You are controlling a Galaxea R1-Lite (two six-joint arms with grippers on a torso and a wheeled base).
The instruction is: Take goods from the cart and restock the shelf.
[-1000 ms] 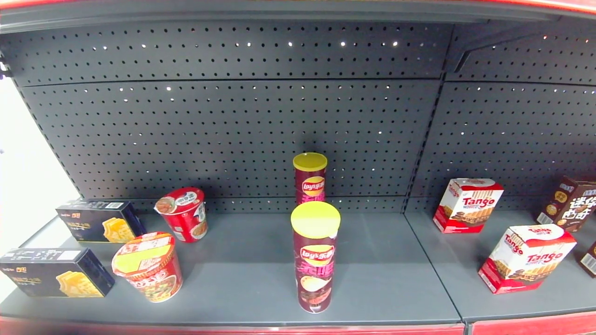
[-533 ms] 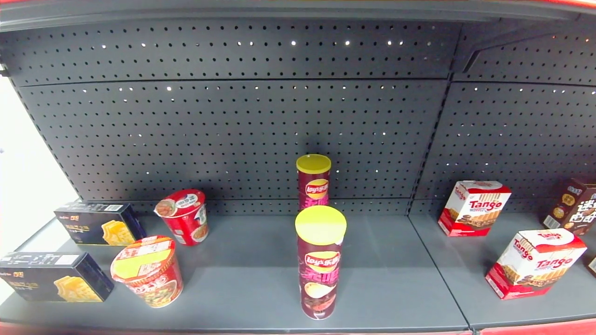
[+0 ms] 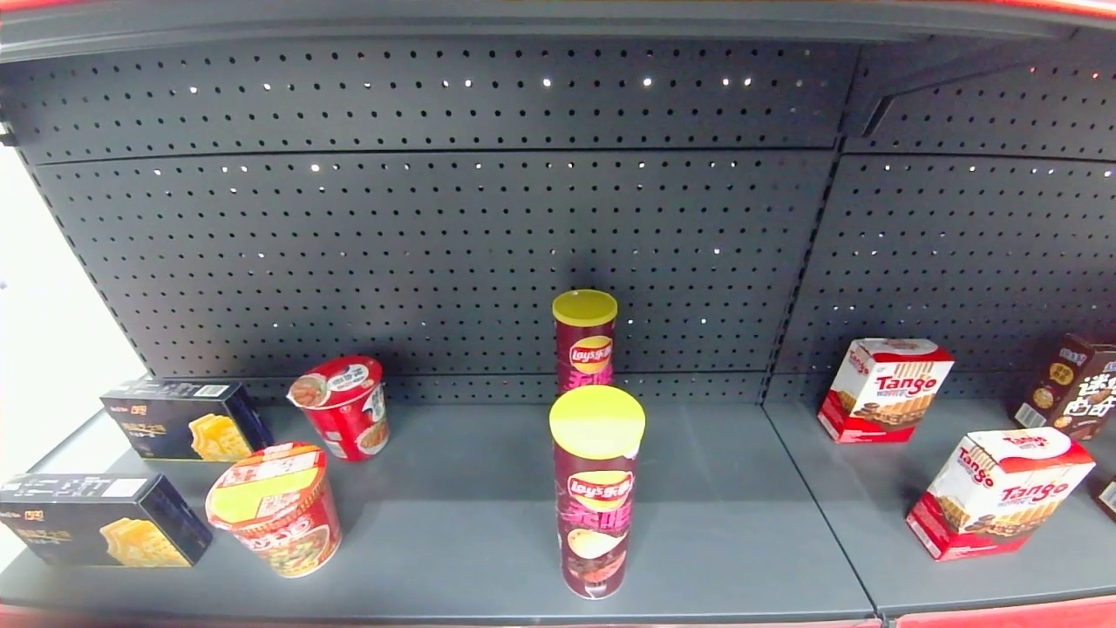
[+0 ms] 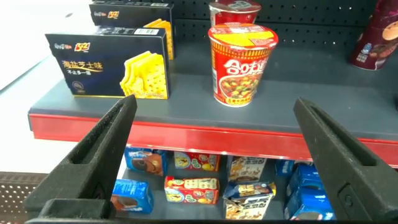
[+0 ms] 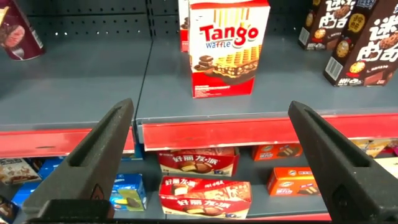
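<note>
On the grey shelf (image 3: 453, 515) stand two dark-red chip cans with yellow lids, one at the front (image 3: 595, 493) and one behind it (image 3: 584, 342). To their left are two red noodle cups (image 3: 277, 508) (image 3: 343, 405) and two dark cracker boxes (image 3: 103, 519) (image 3: 185, 418). On the right section lie red-and-white wafer boxes (image 3: 998, 493) (image 3: 885, 388). My left gripper (image 4: 214, 155) is open and empty, in front of the shelf edge near a noodle cup (image 4: 242, 62). My right gripper (image 5: 211, 155) is open and empty, facing a wafer box (image 5: 227, 46).
Brown snack boxes (image 3: 1071, 386) stand at the far right. A red front lip (image 4: 205, 134) edges the shelf. A lower shelf holds several packaged goods (image 5: 202, 193) (image 4: 189, 190). Bare shelf room lies between the chip cans and the wafer boxes.
The head view has shifted slightly, so everything sits a little lower and further right than one second ago. The goods on the shelf have not moved.
</note>
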